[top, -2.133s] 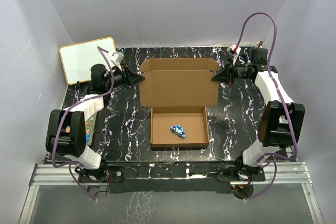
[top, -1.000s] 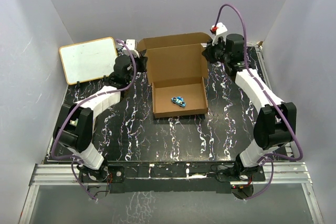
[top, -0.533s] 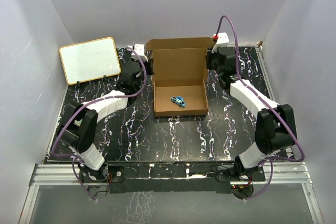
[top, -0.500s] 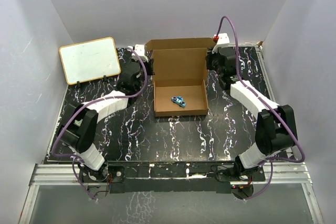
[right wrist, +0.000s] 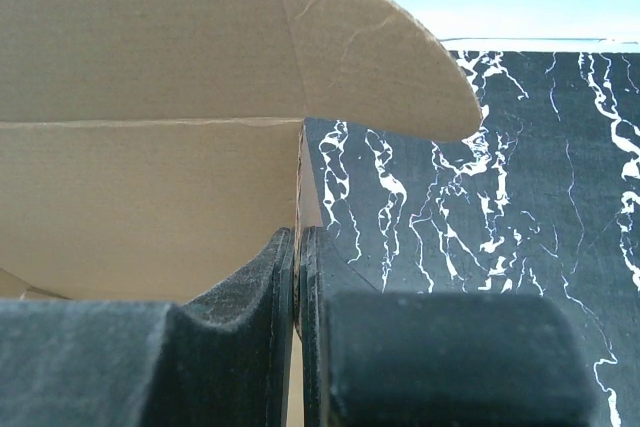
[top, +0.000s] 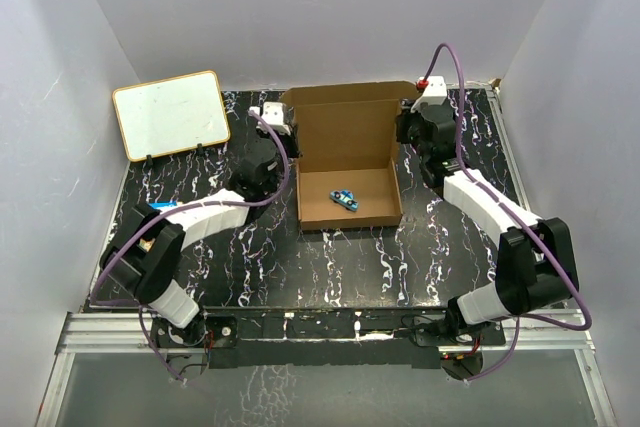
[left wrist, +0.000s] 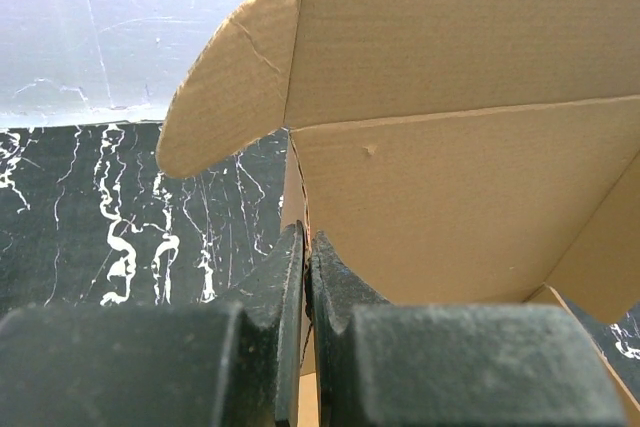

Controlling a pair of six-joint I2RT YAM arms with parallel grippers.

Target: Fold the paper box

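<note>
The paper box [top: 346,135] is a brown cardboard mailer in the middle of the table, its shallow tray open and its lid standing upright at the back. A small blue toy car [top: 345,198] lies in the tray. My left gripper [top: 289,137] is shut on the lid's left side edge; in the left wrist view [left wrist: 306,247] the jaws pinch the cardboard below a rounded flap [left wrist: 225,87]. My right gripper [top: 406,133] is shut on the lid's right side edge, and its wrist view [right wrist: 297,247] shows the same under the other rounded flap [right wrist: 385,62].
A white board with a tan frame [top: 170,114] leans at the back left. The black marbled table [top: 300,267] stretches in front of the box. Grey walls close in the back and both sides.
Both grippers have moved farther back and slightly higher with the lid's edges in them. The lid still stands upright, and the box has shifted slightly right.
</note>
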